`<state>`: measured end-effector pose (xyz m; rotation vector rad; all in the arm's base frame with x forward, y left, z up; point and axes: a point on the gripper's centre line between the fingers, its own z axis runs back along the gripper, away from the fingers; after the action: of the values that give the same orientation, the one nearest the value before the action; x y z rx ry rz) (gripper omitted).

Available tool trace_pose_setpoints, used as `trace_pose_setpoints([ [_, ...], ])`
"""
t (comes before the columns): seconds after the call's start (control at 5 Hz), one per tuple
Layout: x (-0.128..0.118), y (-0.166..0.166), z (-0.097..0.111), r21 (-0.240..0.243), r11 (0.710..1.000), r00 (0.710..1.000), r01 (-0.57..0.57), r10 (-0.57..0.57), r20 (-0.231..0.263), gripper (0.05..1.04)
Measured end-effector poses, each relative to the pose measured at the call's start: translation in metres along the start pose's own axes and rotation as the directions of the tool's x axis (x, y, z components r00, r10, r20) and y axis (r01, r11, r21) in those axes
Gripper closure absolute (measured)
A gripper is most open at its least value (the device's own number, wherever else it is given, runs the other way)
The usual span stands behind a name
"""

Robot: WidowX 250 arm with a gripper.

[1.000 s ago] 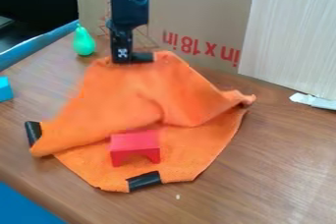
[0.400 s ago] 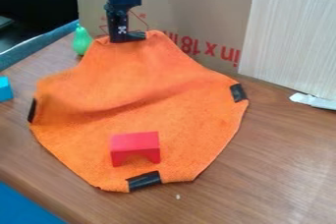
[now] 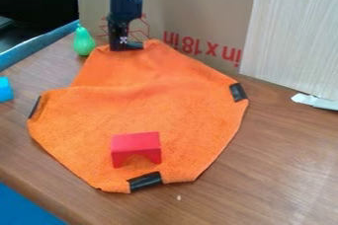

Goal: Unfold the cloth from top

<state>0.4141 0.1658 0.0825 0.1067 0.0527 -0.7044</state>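
Observation:
At the top left the gripper (image 3: 125, 47) hangs in front of the cardboard, shut on the far edge of the orange cloth (image 3: 185, 105), at a black-taped corner. The cloth lies mostly spread over the table, with a low crease across its left and middle part and its far part lifted toward the gripper. Black tape marks its left, right and near corners. A red arch block (image 3: 136, 148) rests on the near half of the cloth.
A green pear (image 3: 84, 41) stands left of the gripper, close to the cloth. A blue block (image 3: 5, 90) sits at the left edge. Behind stands a cardboard panel (image 3: 198, 7), with a pale striped board (image 3: 290, 36) at the right.
The cloth's folded layer has opened out backward and its right corner now lies flat at the right. The gripper moved back with the far edge and ended a little lower.

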Motion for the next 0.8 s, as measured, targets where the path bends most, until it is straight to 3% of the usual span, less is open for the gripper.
trace_pose_setpoints([
  [0.4,0.0,0.012,-0.019,0.006,1.0,0.998,-0.002,0.002,-0.059,1.028],
  [0.8,0.005,0.023,-0.012,0.051,0.999,0.999,0.009,-0.007,-0.038,1.028],
])
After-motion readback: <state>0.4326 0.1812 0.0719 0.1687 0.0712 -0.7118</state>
